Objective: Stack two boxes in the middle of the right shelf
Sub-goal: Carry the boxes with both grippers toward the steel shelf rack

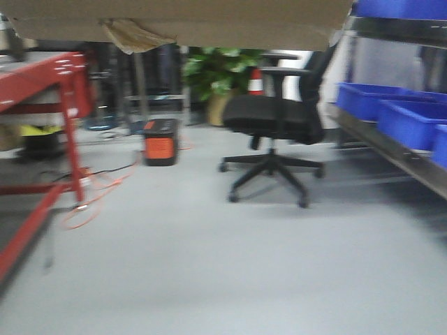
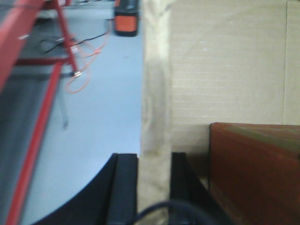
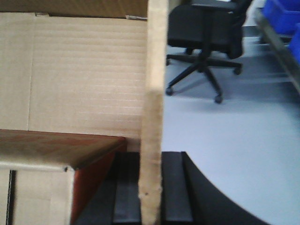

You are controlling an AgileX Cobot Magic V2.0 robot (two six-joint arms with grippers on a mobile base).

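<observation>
While being clamped at both side walls, hanging across the top edge of the front view as a flat brown cardboard box (image 1: 209,21), underside facing the camera and a yellowish tape tag (image 1: 129,35) drooping from it. Clenching the left gripper (image 2: 153,159) on one upright wall edge of that box, black fingers (image 2: 124,187) pressing against either face of the cardboard. Clenching the right gripper (image 3: 151,157) on the opposite wall edge in the same manner. Carrying a darker brown box (image 2: 253,173) between the two walls, lying against the pale corrugated panel. Holding both above the grey floor (image 1: 209,265), to the left of the steel shelf (image 1: 419,174) and higher than its bin-carrying level. Showing blue bins (image 1: 408,115) on that shelf, a black office chair (image 1: 276,118) mid-room, an orange-and-black case (image 1: 160,143) and a red rack (image 1: 49,84) at the left, all blurred.
</observation>
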